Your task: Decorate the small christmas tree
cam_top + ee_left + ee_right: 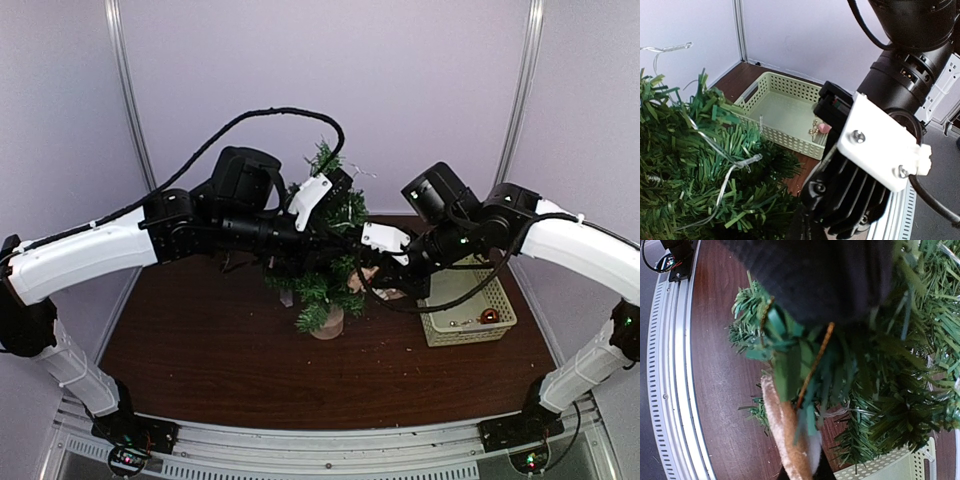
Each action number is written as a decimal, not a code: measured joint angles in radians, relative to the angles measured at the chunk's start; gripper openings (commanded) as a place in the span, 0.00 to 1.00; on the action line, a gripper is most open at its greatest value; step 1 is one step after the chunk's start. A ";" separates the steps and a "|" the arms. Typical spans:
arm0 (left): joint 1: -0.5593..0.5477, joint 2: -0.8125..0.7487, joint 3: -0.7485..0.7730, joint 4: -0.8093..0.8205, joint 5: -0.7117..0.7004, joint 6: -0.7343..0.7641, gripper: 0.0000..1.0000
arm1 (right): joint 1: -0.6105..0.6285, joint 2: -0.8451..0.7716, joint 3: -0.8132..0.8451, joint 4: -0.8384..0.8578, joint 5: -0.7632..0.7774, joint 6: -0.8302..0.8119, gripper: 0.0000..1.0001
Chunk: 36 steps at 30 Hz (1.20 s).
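Left gripper (338, 240) is shut among the branches of the small christmas tree (322, 285); I cannot tell whether it pinches anything. Right gripper (368, 266) is clamped on a tan fuzzy ornament (782, 440) at the tree's right side. The tree is dark green and bristly, strung with clear wire lights (730, 167), and stands mid-table. Right of it, a cream basket (468, 336) holds a red bauble (489, 316).

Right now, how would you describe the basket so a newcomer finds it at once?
On the dark brown table, look right of the small christmas tree. The basket sits there: pale cream, rectangular, with perforated walls, the only light container, holding a small red ball.
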 measured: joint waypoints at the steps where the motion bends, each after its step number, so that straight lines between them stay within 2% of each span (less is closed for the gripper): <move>1: 0.000 0.000 -0.002 0.000 -0.005 0.000 0.00 | -0.001 0.003 0.000 0.000 -0.003 0.003 0.00; 9: 0.000 0.000 -0.013 -0.002 -0.031 0.006 0.00 | -0.006 0.013 0.000 0.007 -0.025 0.021 0.00; 17: 0.001 0.000 -0.019 -0.004 -0.039 0.014 0.20 | -0.006 0.015 -0.020 0.013 -0.043 0.023 0.00; 26: 0.005 0.000 -0.020 -0.014 -0.068 0.016 0.31 | -0.008 0.014 -0.034 0.021 -0.061 0.034 0.00; 36: 0.005 -0.002 -0.024 -0.017 -0.076 0.015 0.35 | -0.008 0.014 -0.040 0.024 -0.075 0.040 0.14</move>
